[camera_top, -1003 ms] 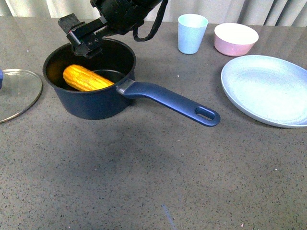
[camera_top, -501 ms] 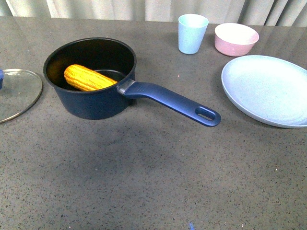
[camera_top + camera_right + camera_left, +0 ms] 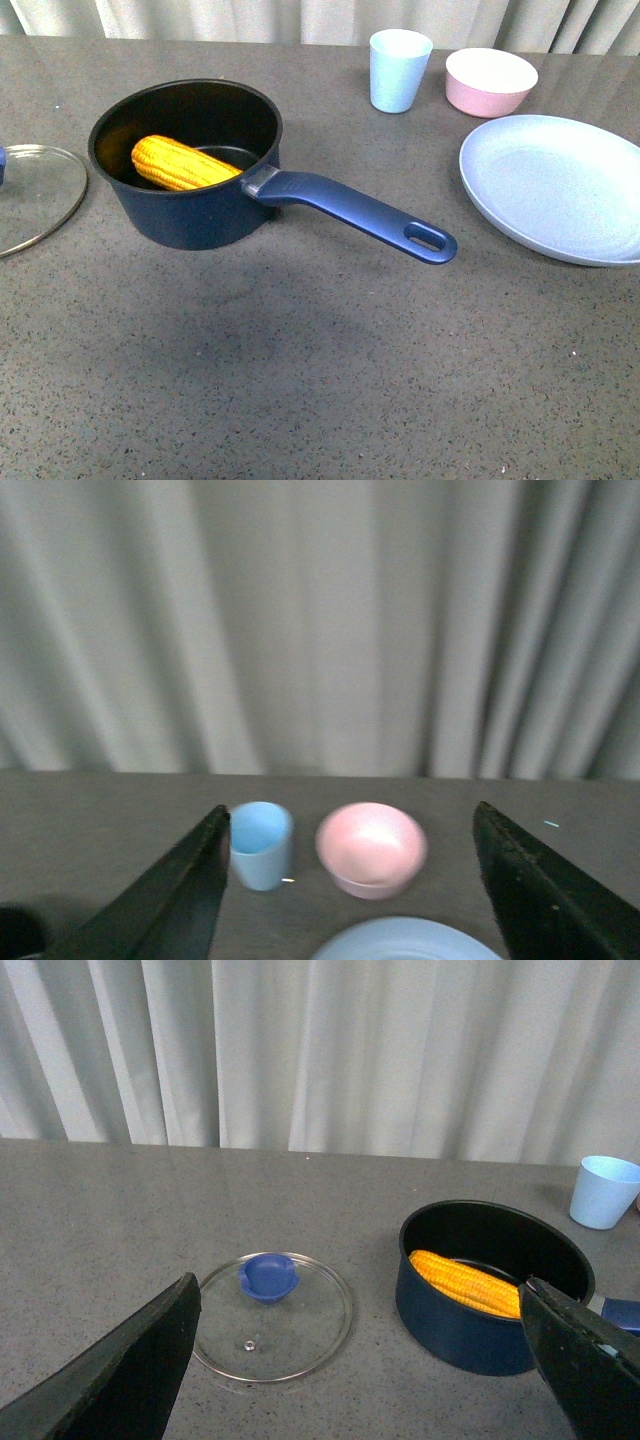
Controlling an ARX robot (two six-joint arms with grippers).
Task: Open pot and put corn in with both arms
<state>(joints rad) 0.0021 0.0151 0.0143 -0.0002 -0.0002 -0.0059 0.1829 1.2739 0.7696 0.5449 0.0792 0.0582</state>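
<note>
You have a dark grey speckled bench (image 3: 300,380) in front of pale pleated curtains (image 3: 350,1050). The dark blue round saucepan (image 3: 190,215) stands left of centre, uncovered, its long blue handle (image 3: 360,212) pointing right and toward the near edge. The yellow-orange corn cob (image 3: 183,164) lies inside, long axis running left-far to right-near. The glass lid with blue knob (image 3: 272,1313) rests flat on the bench left of the saucepan. Far right sit a light blue cup (image 3: 400,69), pink bowl (image 3: 490,81) and pale blue plate (image 3: 555,185). Left fingers (image 3: 110,1380) and right fingers (image 3: 175,900) are spread wide, released, holding nothing.
</note>
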